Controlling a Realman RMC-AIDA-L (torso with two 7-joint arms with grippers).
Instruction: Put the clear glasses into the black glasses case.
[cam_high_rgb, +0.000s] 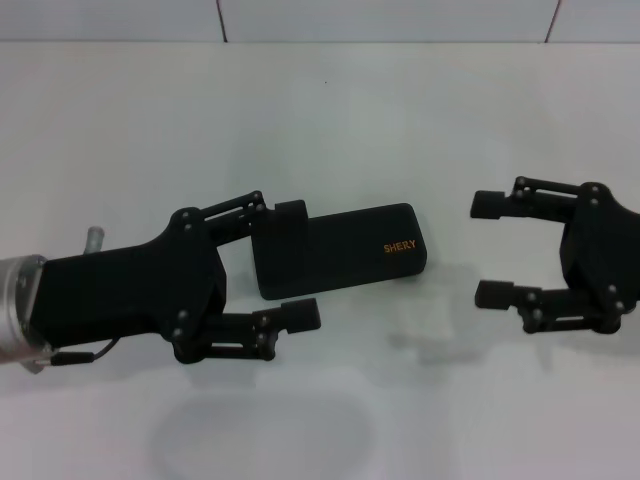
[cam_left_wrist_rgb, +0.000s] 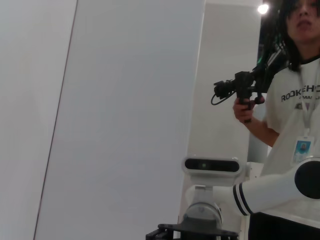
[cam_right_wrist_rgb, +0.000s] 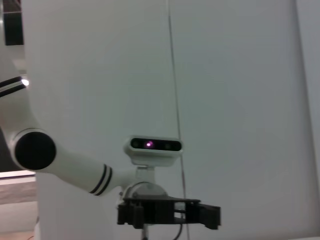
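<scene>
Now left end effector (cam_high_rgb: 288, 262) spreading high above closed case (cam_high_rgb: 340, 249); right end effector (cam_high_rgb: 492, 249) hanging spread; glasses (cam_high_rgb: 432, 338) not visible, risking missed grasp.

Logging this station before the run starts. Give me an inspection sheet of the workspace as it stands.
Surface: white table.
Job's things: black glasses case shut, lying flat; clear glasses not seen.
Clutter: nothing seen.
Grippers: left claw open, high above the case's left end; right claw open, right of the case, apart from it.
Cables: thin cable at the left wrist.
Surroundings: person holding a camera rig.
</scene>
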